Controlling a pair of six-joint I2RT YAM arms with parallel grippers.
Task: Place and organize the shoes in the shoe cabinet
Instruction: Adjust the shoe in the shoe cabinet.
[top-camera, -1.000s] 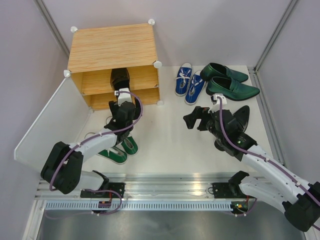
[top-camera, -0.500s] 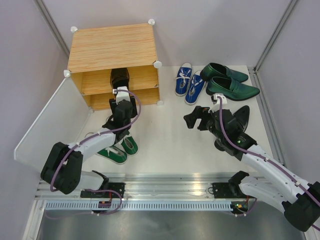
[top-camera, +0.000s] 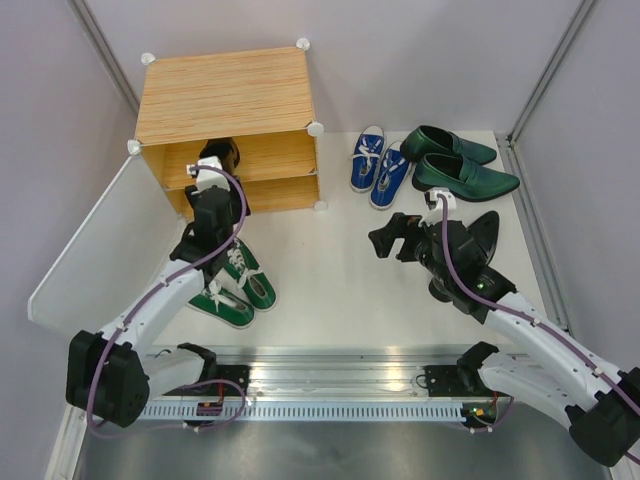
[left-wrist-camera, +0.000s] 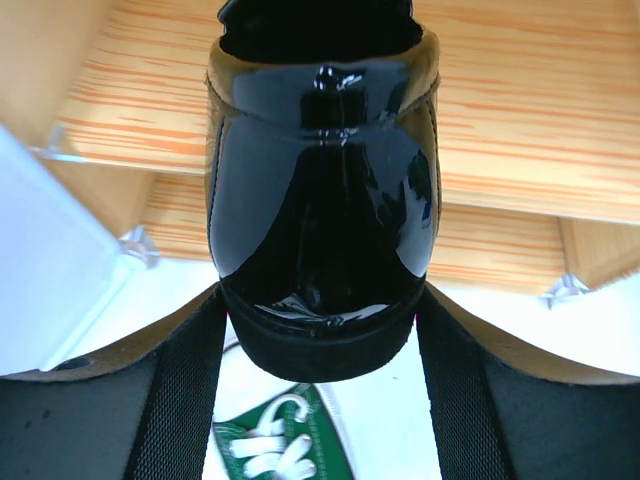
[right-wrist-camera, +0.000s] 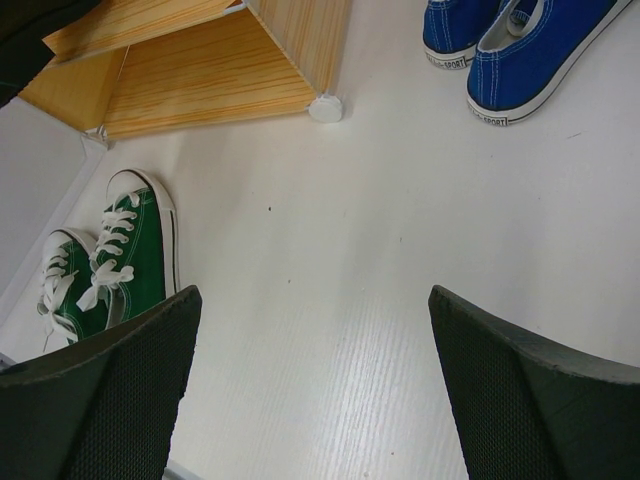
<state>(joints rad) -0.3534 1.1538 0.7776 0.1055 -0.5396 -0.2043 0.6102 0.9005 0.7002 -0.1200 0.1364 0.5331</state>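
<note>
Between the fingers of the left gripper sits a shiny black ankle boot, clamped by its sides at the left of the shoe cabinet's upper shelf opening. Near it on the white table lie the green sneakers. Over mid-table the right gripper hangs spread wide, holding nothing. Blue sneakers and dark-green loafers stand right of the cabinet, whose frosted door is swung open

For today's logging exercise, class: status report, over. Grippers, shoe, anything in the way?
Left gripper shut on black boot at shoe cabinet upper shelf. Right gripper open, empty. No obstruction seen.
</note>
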